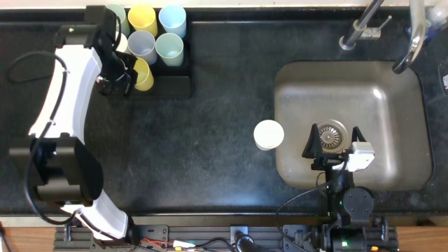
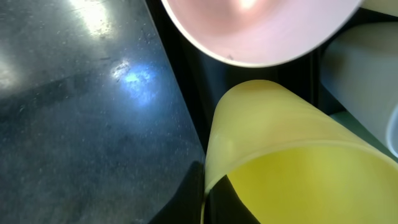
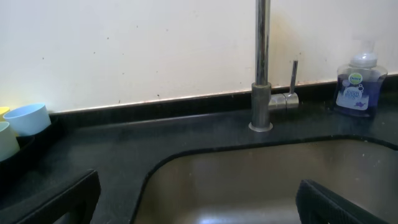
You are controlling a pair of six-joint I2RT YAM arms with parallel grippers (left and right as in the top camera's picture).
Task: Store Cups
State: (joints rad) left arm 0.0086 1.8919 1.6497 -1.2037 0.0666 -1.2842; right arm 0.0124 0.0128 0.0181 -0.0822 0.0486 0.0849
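Yellow plastic cup (image 1: 144, 75) is tilted at the near-left corner of the black cup tray (image 1: 175, 85), with the left gripper (image 1: 129, 74) clamped on its wall. Dark stone counter (image 1: 196, 140) is open beside the tray. Small white cup (image 1: 269, 134) stands just beside the steel sink (image 1: 392, 91). Right gripper (image 1: 333, 143) is over the sink, jaws wide apart.

You have a dark speckled desk (image 1: 203, 154) with a steel sink (image 1: 392, 105) set into its right side, its drain (image 1: 332, 134) toward the basin's left. Behind the sink stands a faucet (image 3: 262, 74), and a blue soap bottle (image 3: 357, 87) sits near it against the pale wall (image 3: 124, 43).
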